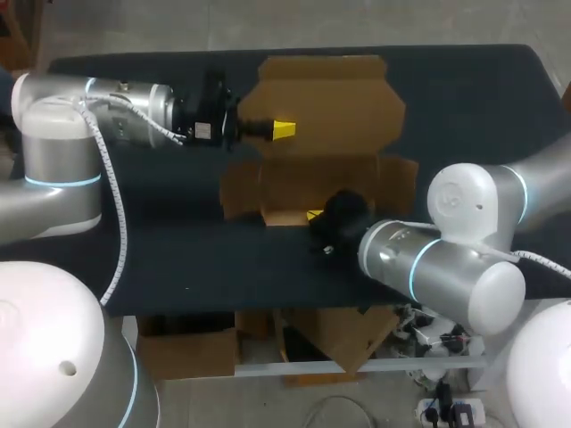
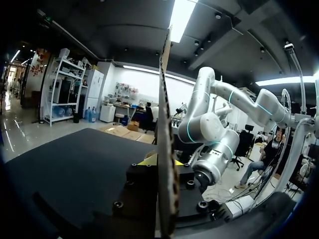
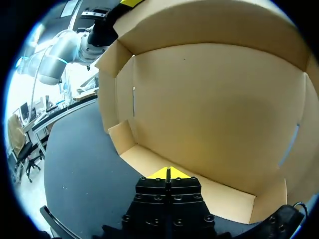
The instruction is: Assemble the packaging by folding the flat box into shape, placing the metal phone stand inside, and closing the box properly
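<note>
One cardboard box (image 1: 326, 169) sat half-folded mid-way across the dark table (image 1: 178, 250), its long axis running left to right and its lid panel (image 1: 321, 98) reaching toward the far edge. Only the left wrist view showed that panel edge-on, pinched between the left gripper (image 1: 278, 130)'s yellow tips. The right wrist view showed the box's inner walls and floor, where the right gripper (image 3: 168, 173) rested with its tips pressed together on nothing. From above, the right arm hid part of the near wall.

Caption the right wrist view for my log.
Right gripper, fingers together, at the half-folded box floor; left gripper pinches its lid.
</note>
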`<action>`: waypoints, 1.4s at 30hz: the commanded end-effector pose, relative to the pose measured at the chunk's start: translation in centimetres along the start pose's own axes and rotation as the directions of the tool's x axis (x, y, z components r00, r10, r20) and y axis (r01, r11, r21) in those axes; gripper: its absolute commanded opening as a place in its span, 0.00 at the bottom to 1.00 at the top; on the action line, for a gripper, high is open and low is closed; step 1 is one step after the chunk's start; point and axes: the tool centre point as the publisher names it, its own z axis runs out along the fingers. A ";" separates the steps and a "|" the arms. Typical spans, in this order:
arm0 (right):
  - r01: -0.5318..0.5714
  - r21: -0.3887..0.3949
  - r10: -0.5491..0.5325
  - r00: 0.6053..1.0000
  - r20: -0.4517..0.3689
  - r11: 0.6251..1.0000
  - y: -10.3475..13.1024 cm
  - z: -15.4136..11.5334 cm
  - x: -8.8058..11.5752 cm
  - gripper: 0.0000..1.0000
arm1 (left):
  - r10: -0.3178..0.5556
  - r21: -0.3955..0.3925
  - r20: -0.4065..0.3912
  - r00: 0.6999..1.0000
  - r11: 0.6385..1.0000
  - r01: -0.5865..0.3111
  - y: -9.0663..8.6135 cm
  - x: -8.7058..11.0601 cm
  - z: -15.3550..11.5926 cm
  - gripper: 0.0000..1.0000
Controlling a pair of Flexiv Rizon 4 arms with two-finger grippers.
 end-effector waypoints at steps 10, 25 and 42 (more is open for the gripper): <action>0.000 -0.005 0.000 1.000 0.005 1.000 -0.4 0.2 0.2 0.00 | -0.024 -0.018 -0.001 1.000 1.000 0.024 1.6 1.3 0.6 0.00; 0.000 -0.005 0.000 1.000 0.005 1.000 -0.4 0.2 0.2 0.00 | -0.018 -0.033 0.004 1.000 0.999 0.018 2.9 2.2 0.9 0.00; 0.000 -0.005 0.000 1.000 0.005 1.000 -0.4 0.2 0.2 0.00 | -0.013 -0.022 0.000 1.000 1.000 0.013 3.3 1.9 0.8 0.00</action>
